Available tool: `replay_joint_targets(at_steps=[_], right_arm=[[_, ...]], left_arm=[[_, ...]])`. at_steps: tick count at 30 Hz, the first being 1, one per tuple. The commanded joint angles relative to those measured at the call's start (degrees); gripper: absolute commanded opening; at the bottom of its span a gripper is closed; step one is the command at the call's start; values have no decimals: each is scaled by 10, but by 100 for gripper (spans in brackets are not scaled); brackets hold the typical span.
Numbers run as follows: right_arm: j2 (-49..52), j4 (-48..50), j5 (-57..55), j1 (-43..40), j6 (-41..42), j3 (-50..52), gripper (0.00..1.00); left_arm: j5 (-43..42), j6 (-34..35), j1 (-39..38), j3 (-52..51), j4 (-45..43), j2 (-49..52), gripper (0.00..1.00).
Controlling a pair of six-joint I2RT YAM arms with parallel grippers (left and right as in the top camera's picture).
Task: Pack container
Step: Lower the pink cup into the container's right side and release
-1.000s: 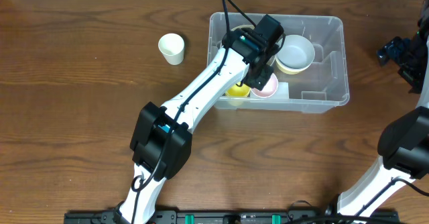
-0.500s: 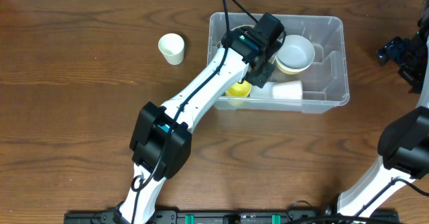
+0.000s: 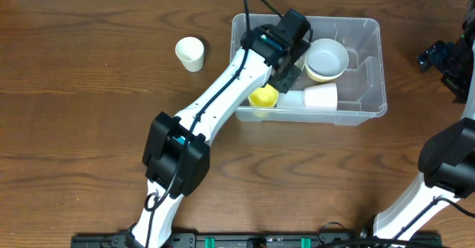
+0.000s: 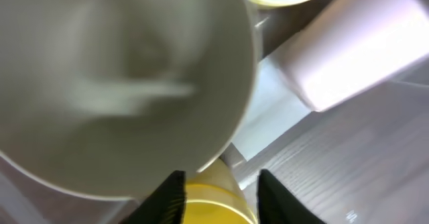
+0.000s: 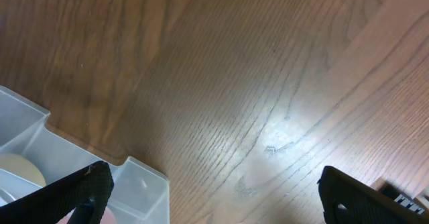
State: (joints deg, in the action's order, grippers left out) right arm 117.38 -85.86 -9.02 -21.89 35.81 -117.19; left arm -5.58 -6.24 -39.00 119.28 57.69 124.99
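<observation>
The container (image 3: 380, 70), a large clear bin, stands at the back middle of the table. My left gripper (image 3: 288, 71) is open inside its left half, above a yellow cup (image 3: 263, 97). In the left wrist view the yellow cup (image 4: 214, 200) shows between the open fingers (image 4: 221, 197). A white cup (image 3: 320, 97) lies on its side to the right, free of the gripper; it also shows in the left wrist view (image 4: 355, 49). A white bowl stacked on a yellow one (image 3: 326, 59) sits behind it. My right gripper (image 3: 444, 59) is open and empty right of the bin.
A white paper cup (image 3: 190, 53) stands upright on the wooden table left of the bin. A large white bowl (image 4: 120, 83) fills the left wrist view, close under the camera. The bin's corner (image 5: 141, 184) shows in the right wrist view by the wide-open fingers (image 5: 214, 197).
My left gripper has let go of the white cup, which now lies on its side in the bin's front. The gripper has drawn back and up a little. The right arm has not moved.
</observation>
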Motion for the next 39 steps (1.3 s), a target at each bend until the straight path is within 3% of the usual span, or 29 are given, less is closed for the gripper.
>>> replay_joint_targets(at_steps=[1, 7, 9, 14, 17, 21, 24, 28, 33, 39], right_arm=[[-1, 0, -6, 2, 10, 2, 99], [-1, 0, -6, 2, 10, 2, 99], [-1, 0, -6, 2, 10, 2, 99], [-1, 0, -6, 2, 10, 2, 99], [-1, 0, -6, 2, 10, 2, 99], [-1, 0, -6, 2, 10, 2, 99], [-1, 0, -6, 2, 10, 2, 99], [-1, 0, -6, 2, 10, 2, 99], [-1, 0, -6, 2, 10, 2, 99], [-1, 0, -6, 2, 10, 2, 99]], left_arm=[[2, -46, -23, 60, 5, 4, 44], [-2, -67, -63, 83, -4, 5, 56], [-2, -70, -79, 83, -7, 10, 66], [-2, -66, -103, 83, -30, 14, 71], [1, -40, -105, 83, -53, 17, 90], [26, 27, -96, 83, -74, 27, 99], [38, 101, -81, 83, -63, 34, 98], [-26, 59, -72, 83, -27, 34, 98], [-26, 66, -72, 82, -28, 34, 98], [58, 203, -71, 82, -25, 34, 100]])
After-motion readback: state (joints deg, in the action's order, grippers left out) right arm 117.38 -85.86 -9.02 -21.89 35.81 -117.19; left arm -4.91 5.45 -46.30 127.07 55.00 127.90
